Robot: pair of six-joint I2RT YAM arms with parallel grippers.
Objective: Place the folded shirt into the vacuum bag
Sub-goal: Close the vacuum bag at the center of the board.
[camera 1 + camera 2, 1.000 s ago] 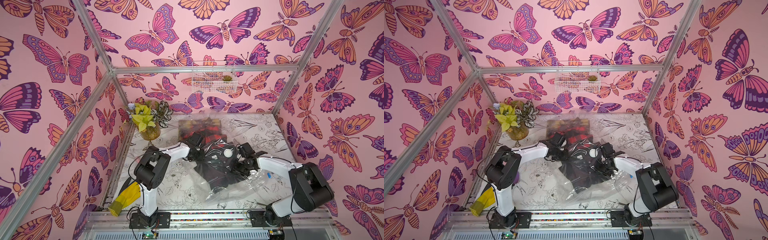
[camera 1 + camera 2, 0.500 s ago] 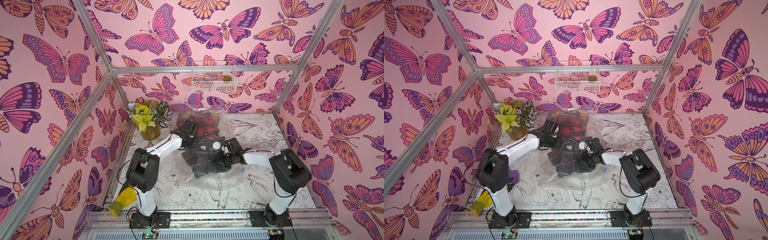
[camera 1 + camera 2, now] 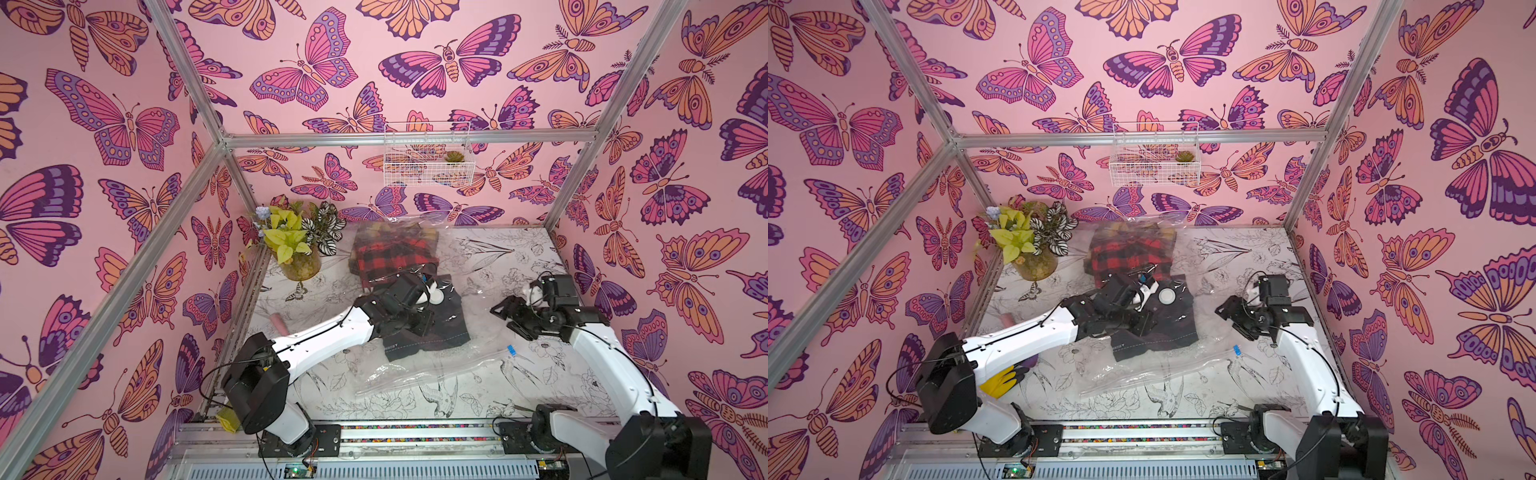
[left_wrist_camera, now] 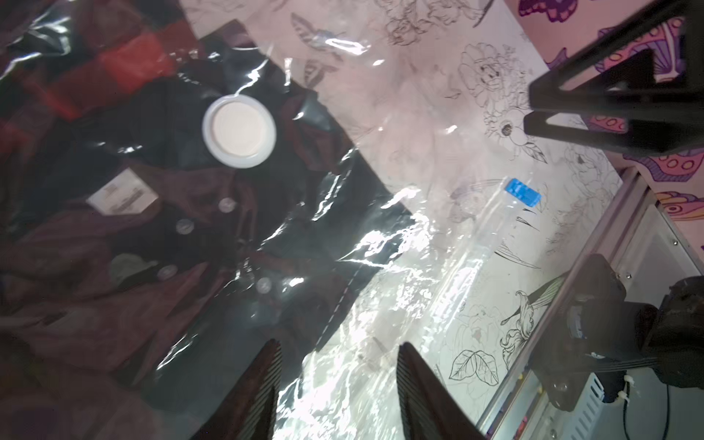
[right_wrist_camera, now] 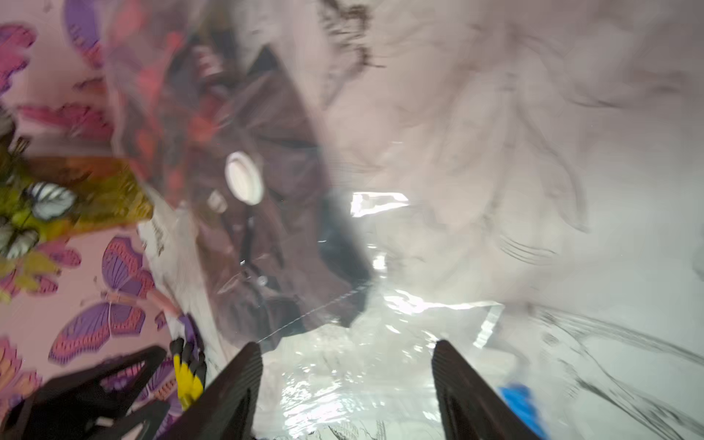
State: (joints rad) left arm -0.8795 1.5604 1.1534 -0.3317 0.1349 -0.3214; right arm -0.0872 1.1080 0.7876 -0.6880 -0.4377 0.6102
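A large clear crinkly plastic vacuum bag (image 3: pixel 419 376) lies spread over the white tabletop printed with line-drawn flowers (image 3: pixel 478 399). Its round white valve disc (image 3: pixel 436 296) is the handiest thing to steer by.

Right under that disc, beneath the shiny film, sits a folded dark shirt (image 3: pixel 440 332) of maroon-black cloth with pale buttons, so it looks to be inside the bag. Seen from the left wrist, the disc (image 4: pixel 239 131) rests on the film over the cloth. Beyond the disc, towards the back wall, a folded red-and-black plaid shirt (image 3: pixel 390 257) also has a plastic sheen over it. The small blue slider clip (image 3: pixel 512 351) sits on the bag's zip strip, nearer the robot than the disc and to its right.

The left gripper (image 4: pixel 339 344) hovers just on the near side of the disc, above the dark shirt's edge. Its black fingers are spread, with nothing pinched between them. The right gripper (image 5: pixel 346 344) stands well apart from the disc on the robot's right, its jaws parted wide and empty, over bare film.
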